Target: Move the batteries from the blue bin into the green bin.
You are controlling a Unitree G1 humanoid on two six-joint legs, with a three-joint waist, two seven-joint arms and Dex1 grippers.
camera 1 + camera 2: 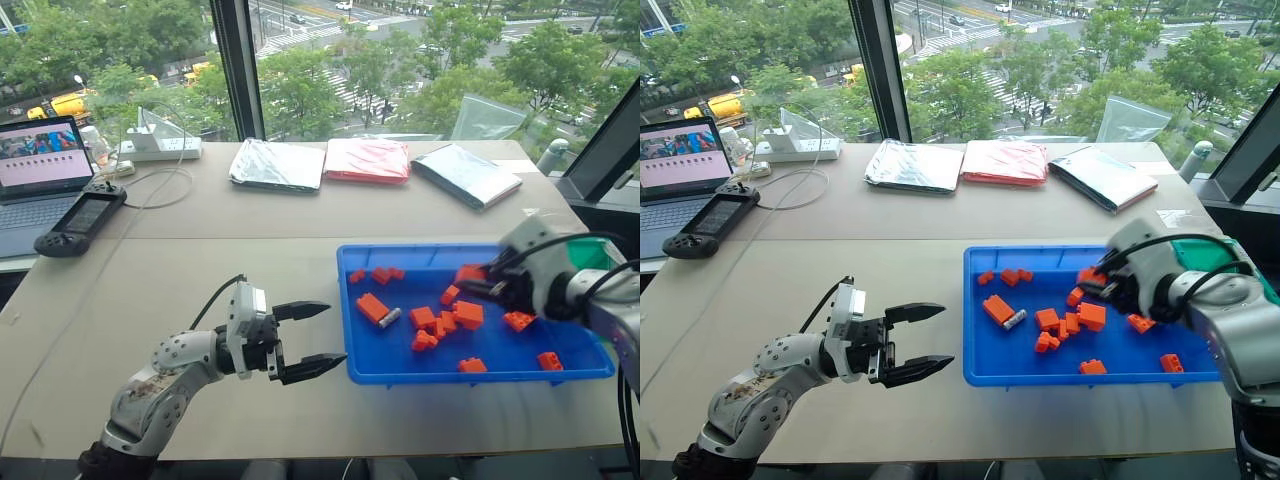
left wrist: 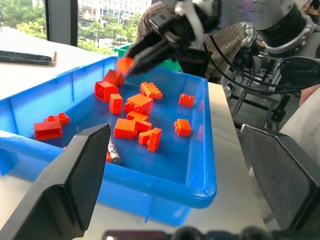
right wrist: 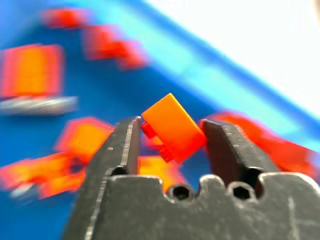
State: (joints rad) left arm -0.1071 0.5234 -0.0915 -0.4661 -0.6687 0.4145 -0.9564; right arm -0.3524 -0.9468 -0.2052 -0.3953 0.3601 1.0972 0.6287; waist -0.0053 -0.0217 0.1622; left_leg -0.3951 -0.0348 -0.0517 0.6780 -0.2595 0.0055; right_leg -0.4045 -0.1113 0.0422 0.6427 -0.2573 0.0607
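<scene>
So the right gripper (image 3: 167,132) has its fingers pinched on an orange brick (image 3: 172,127), not a battery, over the blue bin's (image 1: 400,371) far right part, while the left gripper (image 1: 310,340) hangs wide open and empty near the surface's front edge. One battery (image 1: 389,317) lies in the blue bin's left part beside a brick; the green bin (image 1: 598,252) sits at the surface's right edge. I'd guess the pickup went wrong, so drop the brick and go for the battery.

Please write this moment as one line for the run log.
right pincer: shut on orange brick, over blue bin | left pincer: open, empty, beside bin | battery: in blue bin | green bin: behind right arm
</scene>
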